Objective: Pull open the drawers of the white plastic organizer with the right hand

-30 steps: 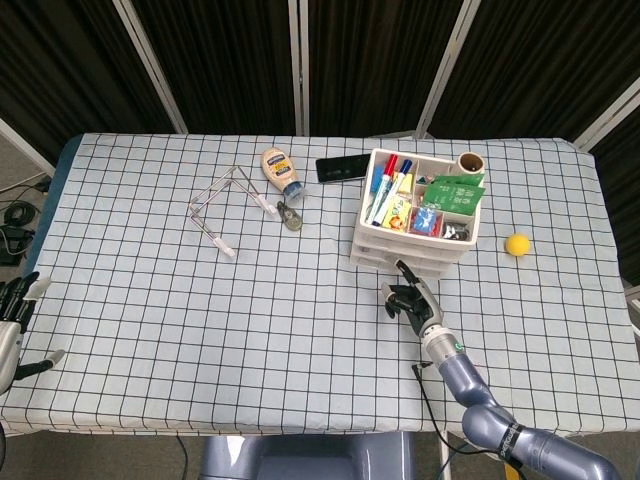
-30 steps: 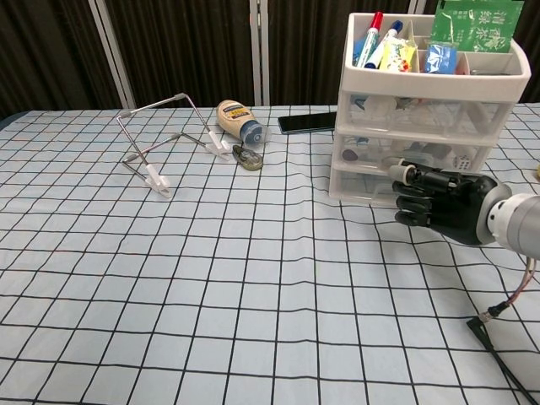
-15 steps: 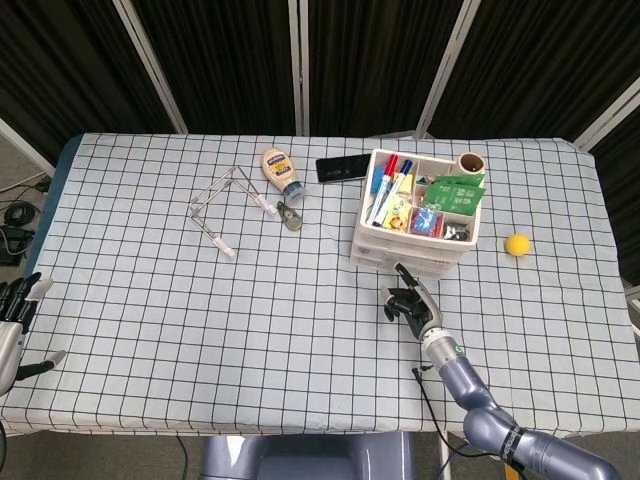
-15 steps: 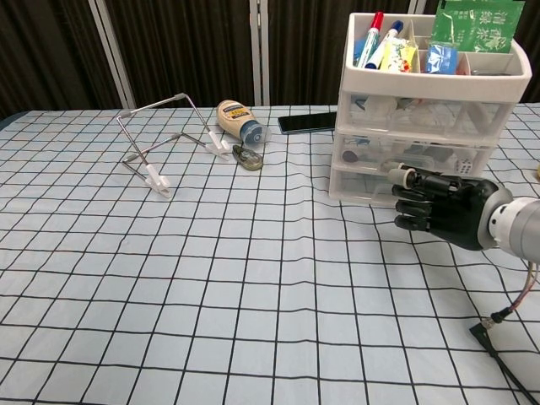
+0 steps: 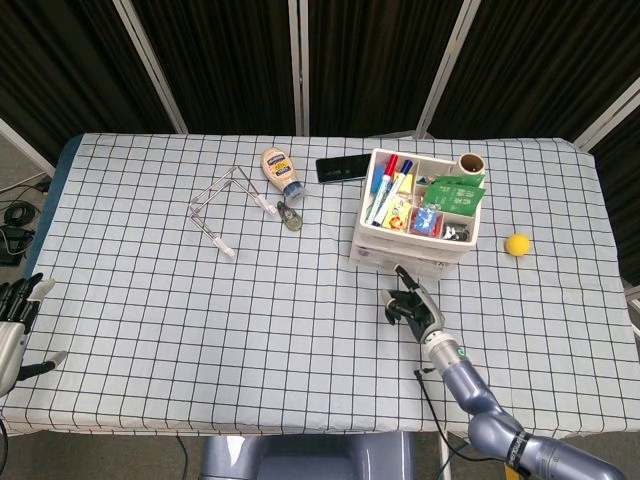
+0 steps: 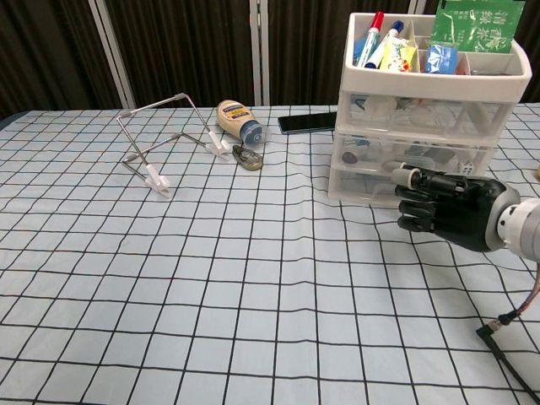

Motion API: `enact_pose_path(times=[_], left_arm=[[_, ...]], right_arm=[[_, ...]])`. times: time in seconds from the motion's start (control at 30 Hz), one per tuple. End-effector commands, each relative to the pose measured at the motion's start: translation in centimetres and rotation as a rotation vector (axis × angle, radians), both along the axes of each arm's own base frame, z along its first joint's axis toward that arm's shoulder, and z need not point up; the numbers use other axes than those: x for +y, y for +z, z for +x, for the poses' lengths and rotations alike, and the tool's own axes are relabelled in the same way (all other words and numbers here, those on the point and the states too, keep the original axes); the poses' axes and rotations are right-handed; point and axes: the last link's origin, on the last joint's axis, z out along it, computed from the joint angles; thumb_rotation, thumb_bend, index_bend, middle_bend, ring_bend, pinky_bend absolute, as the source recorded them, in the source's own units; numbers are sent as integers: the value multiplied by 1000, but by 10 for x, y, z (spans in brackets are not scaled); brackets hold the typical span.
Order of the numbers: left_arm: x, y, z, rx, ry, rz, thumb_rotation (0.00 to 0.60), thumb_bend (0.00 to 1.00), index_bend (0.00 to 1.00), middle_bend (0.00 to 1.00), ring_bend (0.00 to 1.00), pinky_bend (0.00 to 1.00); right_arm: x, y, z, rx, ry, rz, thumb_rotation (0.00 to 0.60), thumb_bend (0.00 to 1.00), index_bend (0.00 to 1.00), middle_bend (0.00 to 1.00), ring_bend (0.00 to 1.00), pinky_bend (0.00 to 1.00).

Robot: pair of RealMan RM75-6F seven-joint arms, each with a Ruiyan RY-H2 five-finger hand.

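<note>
The white plastic organizer [image 5: 415, 215] [image 6: 422, 126] stands right of the table's centre, with pens and packets in its top tray and clear drawers stacked below. My right hand [image 5: 412, 305] [image 6: 447, 211], black, hovers just in front of the lowest drawers [image 6: 371, 186] with its fingers curled in. One fingertip reaches up to the drawer fronts, and nothing shows inside the hand. The middle drawer stands slightly pulled out. My left hand [image 5: 12, 320] hangs at the table's near left corner, fingers apart and holding nothing.
A bent metal rod frame [image 5: 222, 205] [image 6: 160, 139], a mayonnaise bottle [image 5: 281, 170] [image 6: 238, 121] and a black phone [image 5: 342, 167] lie left of the organizer. A yellow ball [image 5: 517, 244] sits to its right. A black cable [image 6: 506, 346] trails near the front right edge.
My right hand has drawn back slightly toward the table's near edge, away from the organizer. The middle drawer has slid out slightly; everything else looks unmoved.
</note>
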Motion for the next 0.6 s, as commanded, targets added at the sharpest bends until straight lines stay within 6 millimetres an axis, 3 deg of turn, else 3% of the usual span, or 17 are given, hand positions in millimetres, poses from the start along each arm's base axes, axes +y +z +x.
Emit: enact_pose_path(times=[0.03, 0.6], left_arm=[[0, 0, 0, 0, 0, 0, 600, 24, 0, 0, 0, 0], [0, 5, -2, -15, 7, 16, 600, 24, 0, 0, 0, 0]], right_arm=[[1, 0, -1, -2, -1, 6, 600, 419, 171, 885, 891, 812], [17, 5, 0, -6, 45, 33, 600, 419, 175, 885, 891, 812]])
